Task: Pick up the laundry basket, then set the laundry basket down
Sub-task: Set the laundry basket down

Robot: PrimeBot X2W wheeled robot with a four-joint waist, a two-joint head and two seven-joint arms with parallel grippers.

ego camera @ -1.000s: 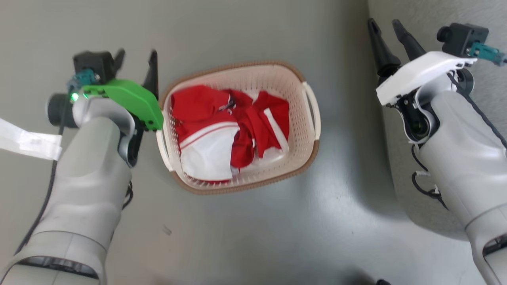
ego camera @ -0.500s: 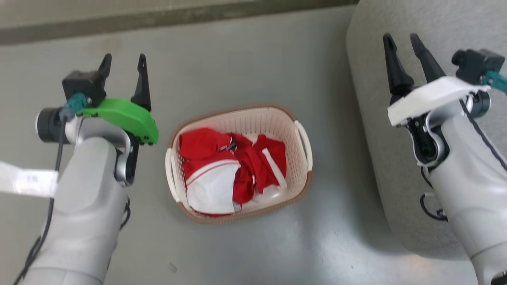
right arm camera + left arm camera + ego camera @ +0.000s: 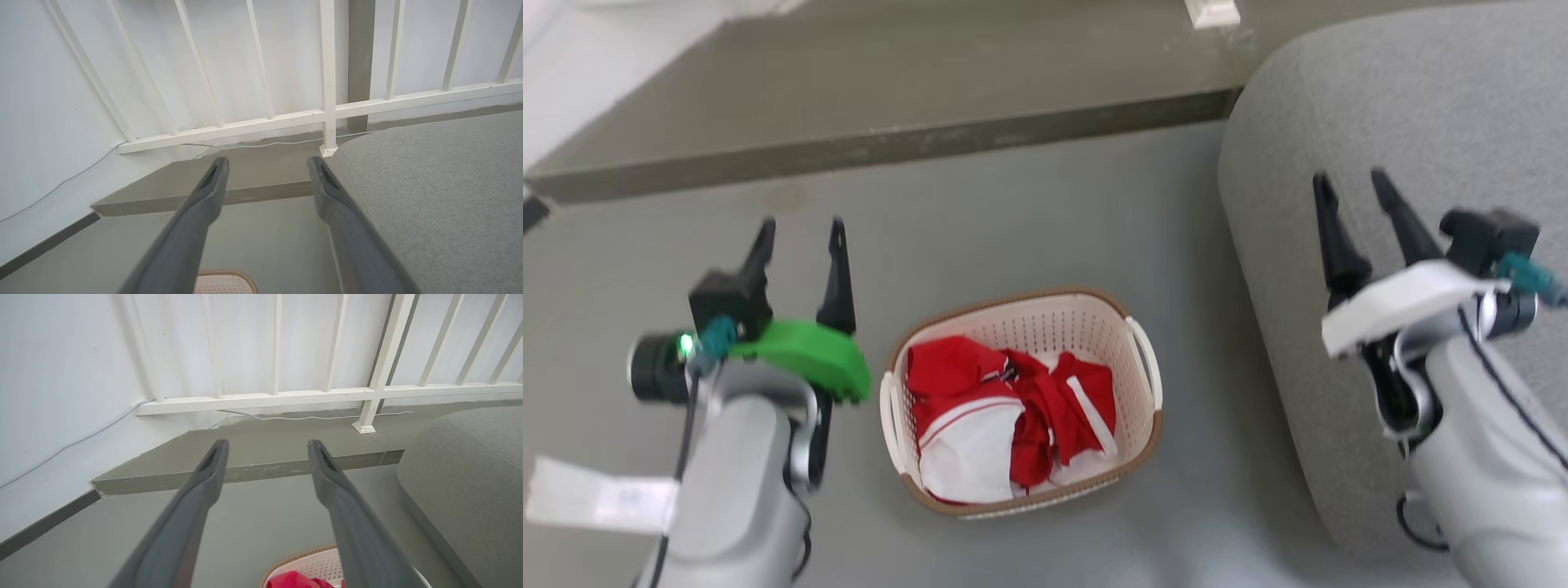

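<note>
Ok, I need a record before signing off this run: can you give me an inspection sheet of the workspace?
surface: grey floor, smooth.
job's things: laundry basket upright on the floor between the arms, neither gripper touching it; red and white clothes inside.
clutter: white strip beside the left forearm.
grippers: left gripper open, empty; right gripper open, empty, above the grey cushion.
cables: white cable along the wall foot; dark cable on the right forearm.
surroundings: raised step, white railing, white wall.
</note>
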